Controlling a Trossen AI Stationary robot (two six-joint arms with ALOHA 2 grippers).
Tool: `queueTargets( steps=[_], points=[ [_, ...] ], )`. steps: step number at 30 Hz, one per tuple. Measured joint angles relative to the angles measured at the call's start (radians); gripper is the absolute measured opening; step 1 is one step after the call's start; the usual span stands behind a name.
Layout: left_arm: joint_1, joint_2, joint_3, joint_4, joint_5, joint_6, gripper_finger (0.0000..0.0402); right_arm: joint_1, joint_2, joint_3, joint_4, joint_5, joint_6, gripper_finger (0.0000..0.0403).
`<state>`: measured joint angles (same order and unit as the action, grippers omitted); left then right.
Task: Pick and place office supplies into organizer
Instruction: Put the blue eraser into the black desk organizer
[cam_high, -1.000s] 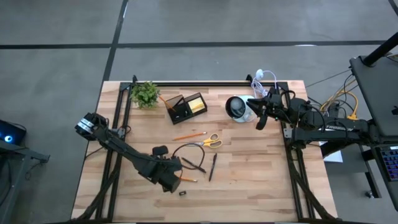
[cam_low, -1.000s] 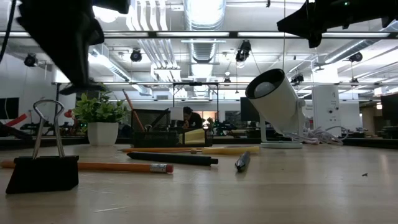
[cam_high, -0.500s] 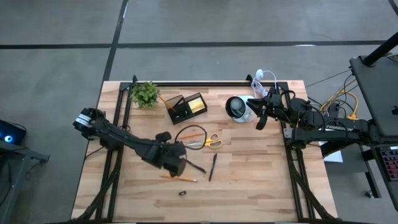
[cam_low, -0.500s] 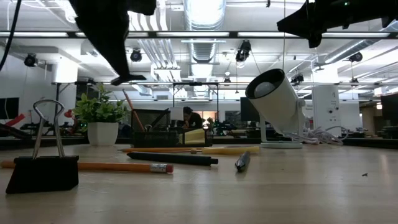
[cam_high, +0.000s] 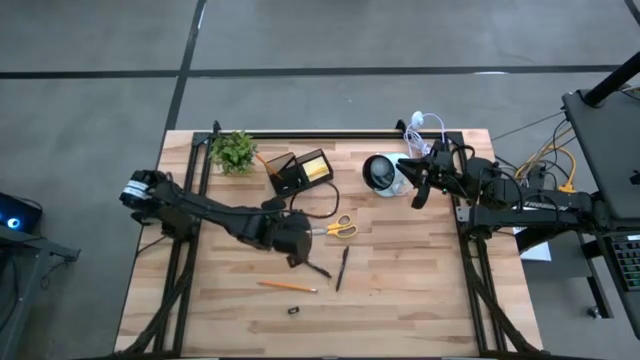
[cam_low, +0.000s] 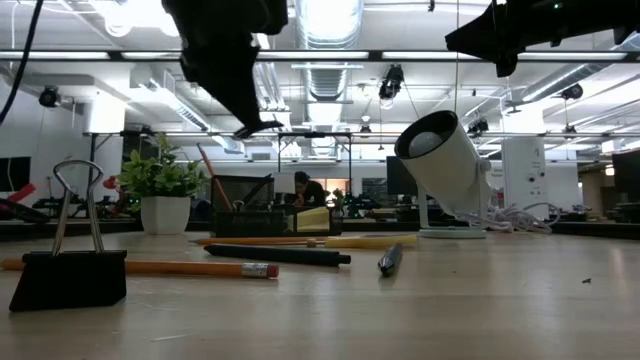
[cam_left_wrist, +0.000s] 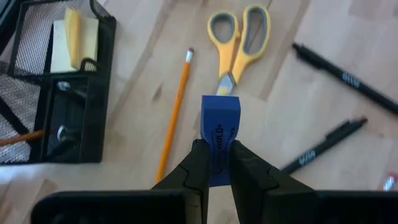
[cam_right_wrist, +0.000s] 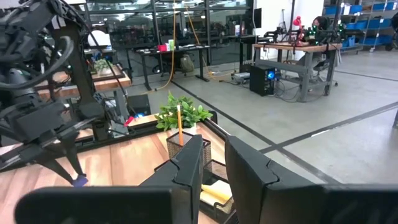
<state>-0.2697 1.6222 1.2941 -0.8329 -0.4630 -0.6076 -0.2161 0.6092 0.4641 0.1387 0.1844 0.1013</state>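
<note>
Left wrist view: the left gripper (cam_left_wrist: 216, 163) is squeezed onto a blue eraser (cam_left_wrist: 219, 134), up in the air over the scissors (cam_left_wrist: 238, 38) and a pencil (cam_left_wrist: 175, 115). The black organizer (cam_left_wrist: 60, 87) sits nearby with yellow sticky notes (cam_left_wrist: 72, 38) inside. The right gripper (cam_high: 419, 191) waits high by the white lamp (cam_high: 381, 172), fingers a little apart, holding nothing.

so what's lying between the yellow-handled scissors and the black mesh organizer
One orange pencil lies on the wood between the yellow-handled scissors and the black mesh organizer, touching neither; otherwise that stretch is bare. The left wrist view shows it.
</note>
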Motion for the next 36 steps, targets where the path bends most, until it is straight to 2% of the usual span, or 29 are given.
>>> queueTargets(
  steps=[6, 13, 16, 24, 36],
  points=[
    [0.044, -0.018, -0.049, 0.116, 0.0, 0.028, 0.0029, 0.0, 0.0, 0.0, 0.0, 0.0, 0.0, 0.0059],
    [0.097, -0.065, -0.11, 0.159, -0.016, 0.092, 0.0029, 0.0, 0.0, 0.0, 0.0, 0.0, -0.005, 0.0059],
    [0.126, -0.102, -0.158, 0.194, -0.036, 0.093, 0.0029, 0.0, 0.0, 0.0, 0.0, 0.0, -0.003, 0.0059],
    [0.211, -0.225, -0.344, 0.455, -0.05, 0.092, 0.0029, 0.0, 0.0, 0.0, 0.0, 0.0, 0.0, 0.0059],
    [0.318, -0.311, -0.511, 0.551, -0.067, 0.126, 0.0028, 0.0, 0.0, 0.0, 0.0, 0.0, 0.002, 0.0059]
  ],
)
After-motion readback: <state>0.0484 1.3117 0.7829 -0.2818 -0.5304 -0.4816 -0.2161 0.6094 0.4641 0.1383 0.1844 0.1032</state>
